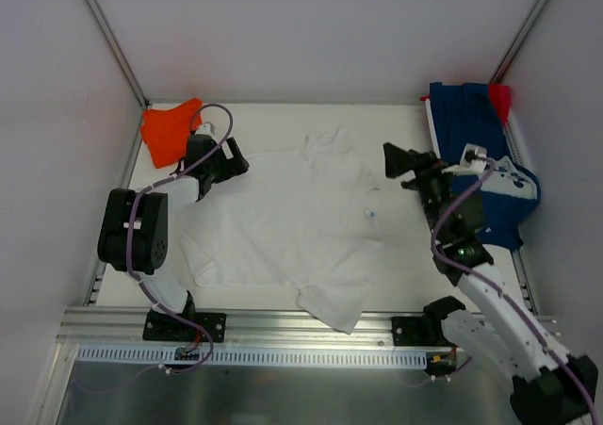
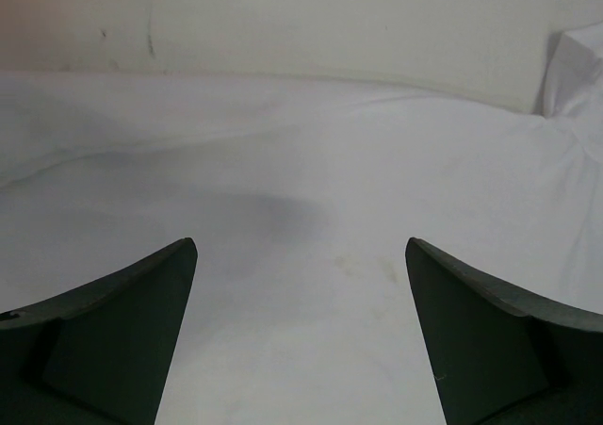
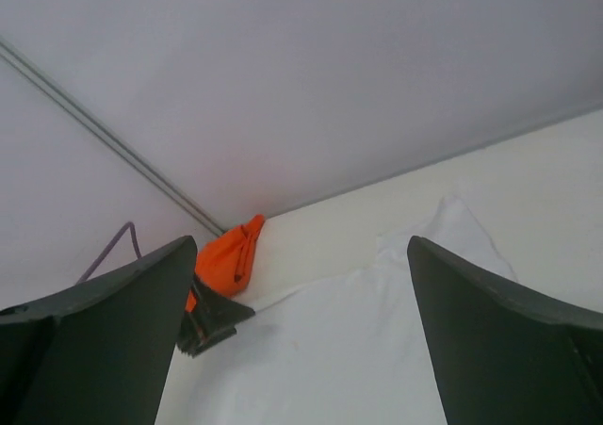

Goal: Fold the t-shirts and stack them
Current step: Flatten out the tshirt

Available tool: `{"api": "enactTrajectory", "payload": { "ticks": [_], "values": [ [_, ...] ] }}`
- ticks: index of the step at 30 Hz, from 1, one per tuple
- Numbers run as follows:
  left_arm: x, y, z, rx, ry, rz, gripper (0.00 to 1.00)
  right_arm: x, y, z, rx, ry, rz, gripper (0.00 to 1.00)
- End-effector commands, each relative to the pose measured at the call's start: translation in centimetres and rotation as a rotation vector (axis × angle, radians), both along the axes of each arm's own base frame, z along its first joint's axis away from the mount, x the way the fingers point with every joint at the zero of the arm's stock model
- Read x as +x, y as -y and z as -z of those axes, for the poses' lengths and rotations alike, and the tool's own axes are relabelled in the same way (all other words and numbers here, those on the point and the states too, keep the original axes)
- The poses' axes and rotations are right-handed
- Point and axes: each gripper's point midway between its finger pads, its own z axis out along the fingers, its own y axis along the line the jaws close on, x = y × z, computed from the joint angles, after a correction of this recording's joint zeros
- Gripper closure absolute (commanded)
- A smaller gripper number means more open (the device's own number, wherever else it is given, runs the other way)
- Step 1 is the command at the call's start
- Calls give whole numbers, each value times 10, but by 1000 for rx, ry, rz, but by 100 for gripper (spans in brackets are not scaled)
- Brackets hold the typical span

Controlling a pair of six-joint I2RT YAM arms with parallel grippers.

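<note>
- The white t-shirt (image 1: 283,222) lies spread across the middle of the bench (image 1: 283,119); its long axis seems to run left to right across the frame (white on white, so the outline is hard to read).
- The left pincer (image 1: 236,166), jaws apart and empty, hovers low over the shirt's upper left edge; cloth fills its wrist view.
- The right pincer (image 1: 391,158), jaws also apart and empty, sits raised just off the upper right edge, pointing left.
- The orange t-shirt (image 1: 170,131) is bunched at upper left; the navy t-shirt (image 1: 480,152) and the red t-shirt (image 1: 499,97) are at upper right; the left arm looks nearer the cloth.
</note>
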Motion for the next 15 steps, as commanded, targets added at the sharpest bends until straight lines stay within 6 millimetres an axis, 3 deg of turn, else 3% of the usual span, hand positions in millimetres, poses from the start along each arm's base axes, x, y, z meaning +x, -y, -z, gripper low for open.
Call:
{"api": "enactTrajectory", "payload": {
  "ticks": [1,3,4,5,8,9,11,15],
  "values": [
    [16,-24,-15,106,17,-69,6,-45,15,58,-1,-137,14,0],
    [20,-24,-17,106,21,-67,8,-67,24,60,16,-135,15,1],
    [24,-25,-19,105,20,-86,8,-85,32,48,49,-84,9,1],
    [24,-26,-17,105,12,-91,8,-94,36,63,30,-130,9,1],
    [31,-23,-12,95,-2,-90,9,-121,55,58,11,-119,32,1],
    [33,-22,-7,81,-18,-94,9,-127,62,66,-37,-148,53,1],
    [33,-19,-4,61,-33,-95,10,-137,73,53,-58,-128,77,1],
    [35,-6,-4,8,-40,-74,10,-144,84,58,-120,-160,114,1]
  ]
}}
